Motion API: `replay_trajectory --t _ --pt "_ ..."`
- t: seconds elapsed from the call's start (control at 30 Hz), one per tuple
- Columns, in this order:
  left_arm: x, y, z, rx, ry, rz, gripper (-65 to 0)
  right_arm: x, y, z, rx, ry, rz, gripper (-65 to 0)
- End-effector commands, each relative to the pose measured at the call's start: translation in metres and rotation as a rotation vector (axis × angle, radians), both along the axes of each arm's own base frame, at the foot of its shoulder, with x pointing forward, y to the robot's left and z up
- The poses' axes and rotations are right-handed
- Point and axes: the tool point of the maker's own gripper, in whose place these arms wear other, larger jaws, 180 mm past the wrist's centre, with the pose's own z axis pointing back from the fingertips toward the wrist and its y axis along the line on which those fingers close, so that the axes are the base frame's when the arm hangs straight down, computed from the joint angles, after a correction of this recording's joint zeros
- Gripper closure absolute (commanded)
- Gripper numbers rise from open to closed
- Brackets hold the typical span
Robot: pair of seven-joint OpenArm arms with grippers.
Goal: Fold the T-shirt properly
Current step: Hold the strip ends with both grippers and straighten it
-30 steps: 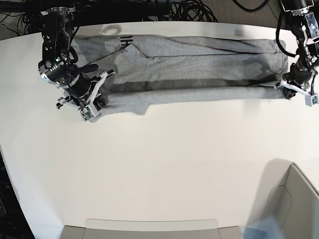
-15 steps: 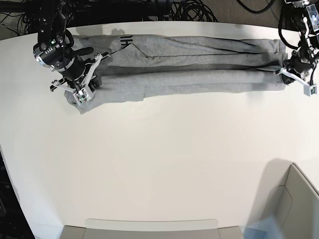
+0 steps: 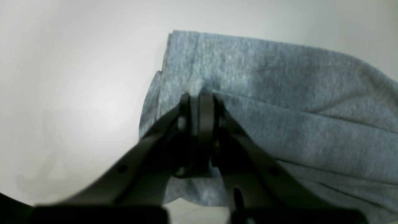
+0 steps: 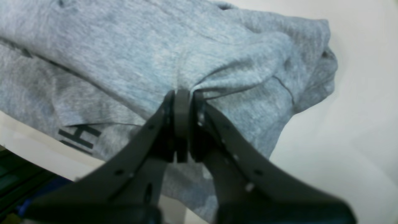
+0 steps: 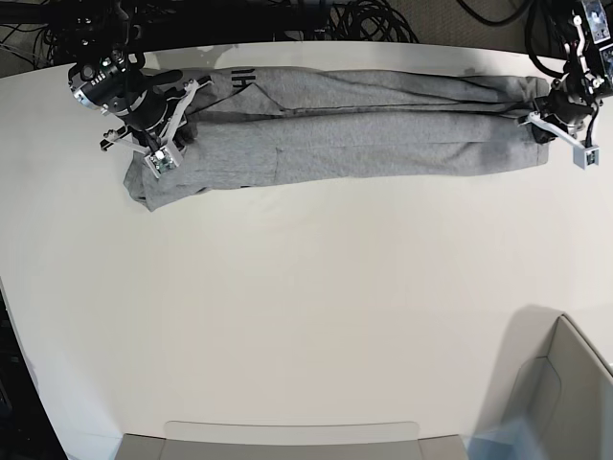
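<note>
The T-shirt (image 5: 345, 129) lies along the far edge of the white table (image 5: 306, 307), folded lengthwise into a long grey band that runs almost from one side of the base view to the other. Black lettering (image 5: 239, 79) shows at its far edge, near the end on that view's left.

The right gripper (image 4: 183, 96) is at that end. Its jaws are closed together, pinching a ridge of grey cloth that puckers toward the tips. In the right wrist view the lettering (image 4: 79, 137) sits just beside the gripper, at the table's edge, and the cloth bunches into a rounded lump (image 4: 314, 62) beyond the jaws.

The left gripper (image 3: 199, 98) is at the opposite end, on the base view's right. Its jaws are also closed on a fold of the cloth, close to the shirt's end edge (image 3: 166, 59), with bare table beside it.
</note>
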Motion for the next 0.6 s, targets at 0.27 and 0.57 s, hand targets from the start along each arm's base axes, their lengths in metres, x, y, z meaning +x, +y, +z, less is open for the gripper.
replay_trajectory --t 0.27,0.57 --pt "0.002 -0.002 0.025 0.061 -0.043 -0.061 -20.4 -0.003 -0.002 0.003 -0.006 -0.008 0.007 -23.8" --pt "0.001 0.015 0.02 0.073 0.006 -0.042 -21.2 -0.001 -0.002 0.003 -0.007 -0.013 0.007 -24.4"
